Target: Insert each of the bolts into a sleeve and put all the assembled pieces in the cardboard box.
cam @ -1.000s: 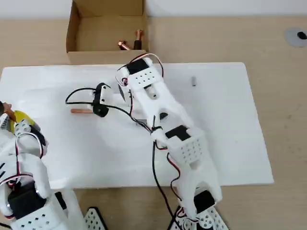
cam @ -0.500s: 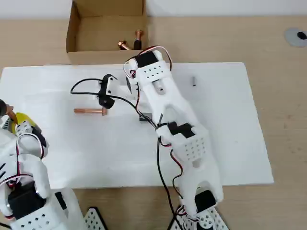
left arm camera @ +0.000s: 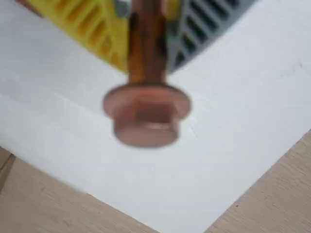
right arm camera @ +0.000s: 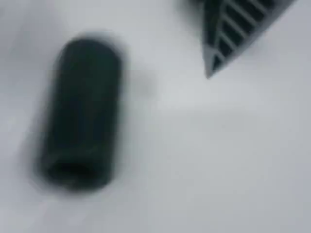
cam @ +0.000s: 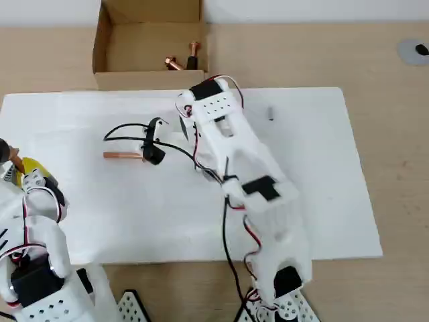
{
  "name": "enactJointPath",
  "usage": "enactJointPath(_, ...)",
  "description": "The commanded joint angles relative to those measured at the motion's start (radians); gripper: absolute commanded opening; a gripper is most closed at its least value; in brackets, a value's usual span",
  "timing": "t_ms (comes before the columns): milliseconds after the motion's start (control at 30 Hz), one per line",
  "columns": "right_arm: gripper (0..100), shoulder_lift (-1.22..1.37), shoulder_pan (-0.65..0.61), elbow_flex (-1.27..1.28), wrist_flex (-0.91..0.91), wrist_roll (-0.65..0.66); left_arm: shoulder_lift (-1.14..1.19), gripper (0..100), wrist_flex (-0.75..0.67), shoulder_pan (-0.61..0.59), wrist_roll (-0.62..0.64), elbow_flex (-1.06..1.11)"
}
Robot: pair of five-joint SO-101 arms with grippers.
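My left gripper (cam: 19,163), at the mat's left edge, is shut on a copper bolt (cam: 5,153). The left wrist view has its yellow and grey fingers clamping the shank, with the bolt (left arm camera: 146,109) head-first above the white mat (left arm camera: 233,145). My right gripper (cam: 186,127) hangs over the mat's far middle, open. In the right wrist view a black sleeve (right arm camera: 80,114) lies on its side on the mat, apart from a grey fingertip (right arm camera: 228,43). A second copper bolt (cam: 124,155) lies loose to the left of the right arm's camera.
The cardboard box (cam: 102,47) stands beyond the mat's far edge with assembled copper pieces (cam: 179,62) inside. A small dark sleeve (cam: 271,113) lies at the mat's far right. Black cable (cam: 120,129) loops over the mat near the loose bolt.
The right arm has swung its gripper a little to the right, uncovering more of the loose bolt. The left arm and its bolt have stayed put.
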Motion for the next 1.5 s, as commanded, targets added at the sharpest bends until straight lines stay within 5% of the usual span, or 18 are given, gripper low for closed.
enactJointPath(0,40.9,-0.231,-0.005,0.176,-0.029,0.003,-0.015,1,0.002,-0.003,-0.003,-0.018)
enactJointPath(633,35.7,-0.200,-0.071,0.249,-0.267,-0.003,-0.015,1,0.054,-0.002,-0.002,-0.017)
enactJointPath(933,35.5,-0.033,-0.067,0.154,-0.239,0.002,-0.015,1,0.058,-0.008,-0.002,-0.012)
enactJointPath(1300,0.5,0.110,-0.007,-0.062,-0.135,-0.003,-0.015,1,0.057,-0.002,-0.002,-0.008)
enactJointPath(1467,1.9,0.111,0.012,-0.150,-0.084,-0.003,-0.015,1,0.057,0.000,-0.002,-0.008)
